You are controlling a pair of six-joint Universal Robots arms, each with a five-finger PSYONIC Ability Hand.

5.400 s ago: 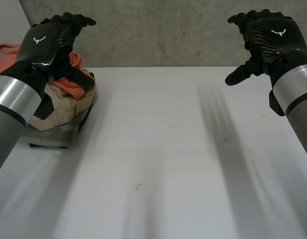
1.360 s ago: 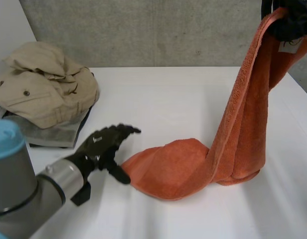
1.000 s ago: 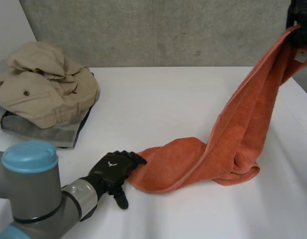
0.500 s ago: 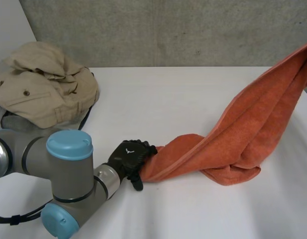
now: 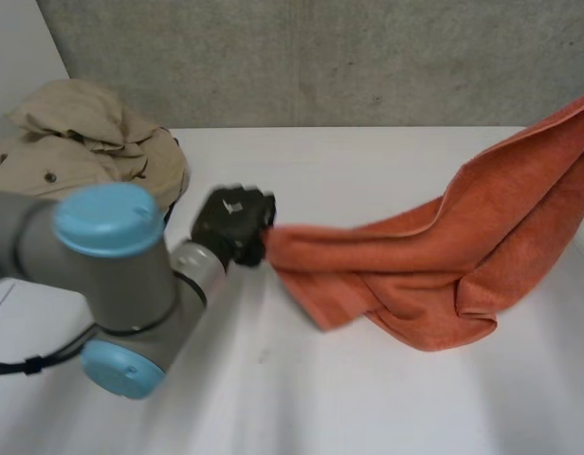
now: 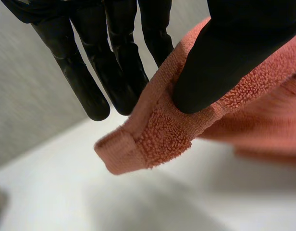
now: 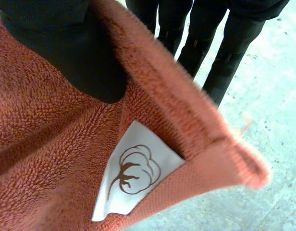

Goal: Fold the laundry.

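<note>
Your left hand (image 5: 233, 223) pinched one corner of the orange towel (image 5: 434, 275), your right hand (image 7: 76, 57) its labelled corner. It sagged between them, from 9 to 2 o'clock. Judged soft, limp and light: hold the corners.

The grey left arm (image 5: 112, 256) reaches toward 1 o'clock. Its black left hand (image 5: 233, 225) pinches a corner of the orange terry towel (image 5: 434, 265). The black right hand (image 7: 71, 57) pinches the labelled corner.

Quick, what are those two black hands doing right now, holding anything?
Left hand: closed, pinching a corner of the orange towel.
Right hand: closed, pinching it beside its label.
</note>
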